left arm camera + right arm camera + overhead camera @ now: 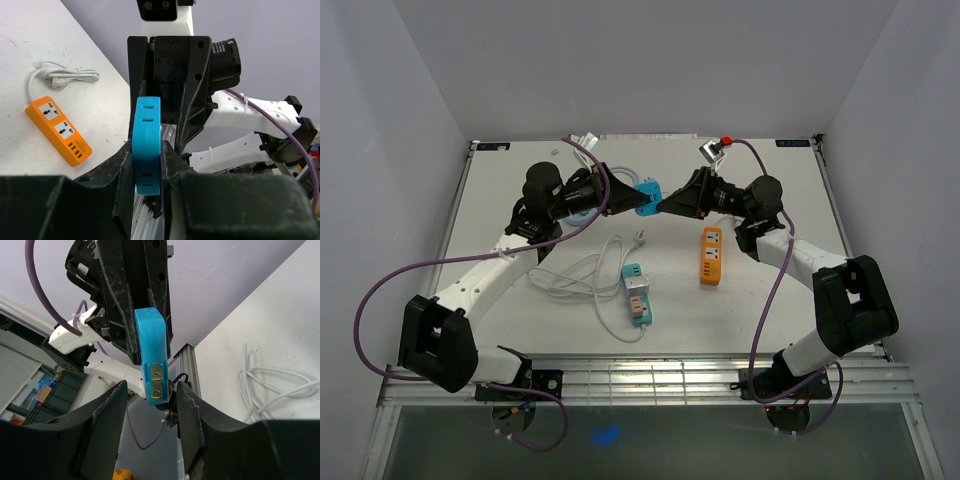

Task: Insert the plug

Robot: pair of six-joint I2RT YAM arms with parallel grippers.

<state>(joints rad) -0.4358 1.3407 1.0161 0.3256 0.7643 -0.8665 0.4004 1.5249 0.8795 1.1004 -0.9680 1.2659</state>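
A blue plug adapter (647, 196) with two brass prongs (156, 380) hangs in the air between both arms, above the back of the table. My left gripper (147, 160) is shut on the adapter (147, 145), clamping its flat sides. My right gripper (150, 395) is open. Its fingers (192, 420) stand on either side of the adapter's pronged end (151, 357) with gaps on both sides. An orange power strip (711, 256) lies on the table at the right. A teal and pink power strip (636, 293) lies in the middle.
A white cable (585, 270) coils left of the teal strip and also shows in the right wrist view (272, 385). The orange strip (58, 130) with its bundled white cord (65, 77) shows in the left wrist view. White walls enclose the table.
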